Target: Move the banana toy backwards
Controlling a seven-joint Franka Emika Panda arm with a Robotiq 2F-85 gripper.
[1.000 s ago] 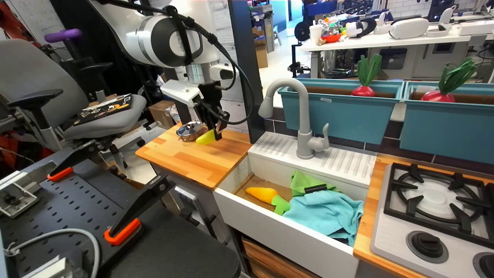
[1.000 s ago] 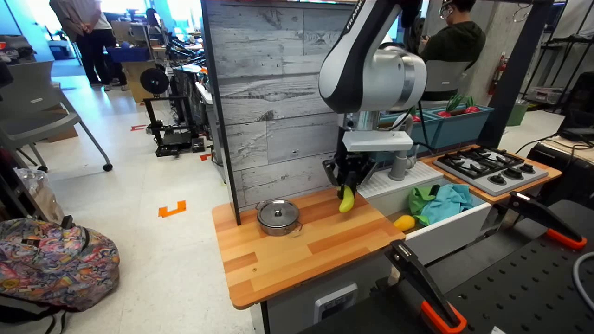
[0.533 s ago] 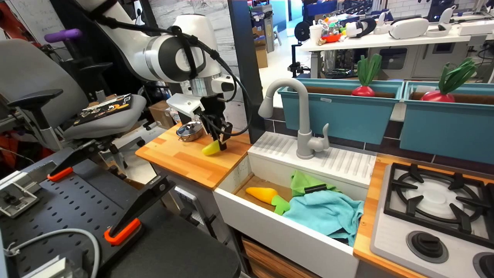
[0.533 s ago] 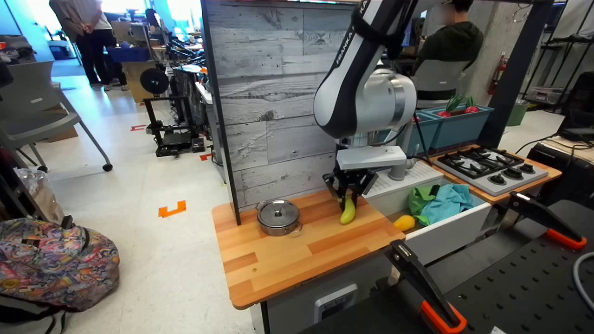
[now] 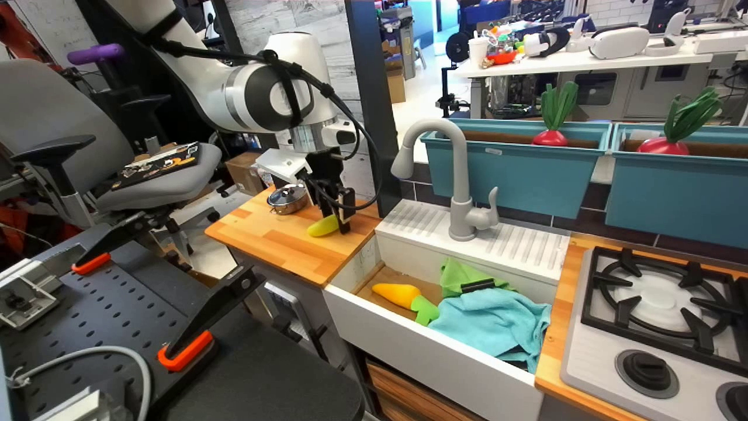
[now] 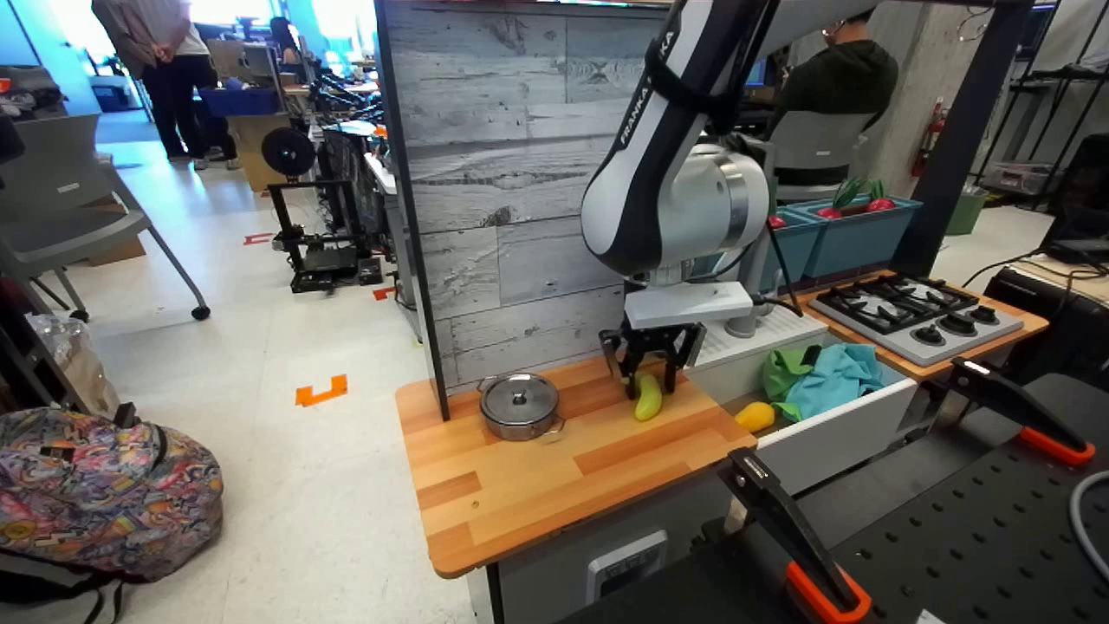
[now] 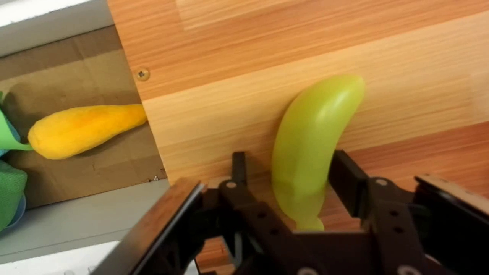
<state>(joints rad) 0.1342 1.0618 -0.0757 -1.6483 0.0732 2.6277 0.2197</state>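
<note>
The yellow, curved banana toy point(image 5: 322, 227) lies on the wooden countertop in both exterior views point(image 6: 647, 400). In the wrist view the banana toy point(image 7: 307, 149) looks yellow-green, and its stem end points toward the gripper's base. My gripper point(image 7: 291, 168) is open and down around it, with one finger on each side. There is a clear gap between the left finger and the banana toy. The right finger is very close to its side; whether it touches, I cannot tell. In both exterior views my gripper point(image 5: 341, 224) is low at the counter point(image 6: 651, 388), near the wall panel.
A lidded metal pot point(image 6: 519, 406) stands on the wooden countertop point(image 6: 520, 485). The white sink point(image 5: 432, 362) beside it holds a yellow-orange lumpy item point(image 5: 397, 294), with green and blue cloths point(image 5: 494, 318). A grey faucet point(image 5: 460, 175) stands behind the sink. A wood-patterned wall panel point(image 6: 528, 217) is close behind the gripper.
My gripper has come down with the banana toy and the toy now rests on the countertop. The fingers, shut on it before, have opened.
</note>
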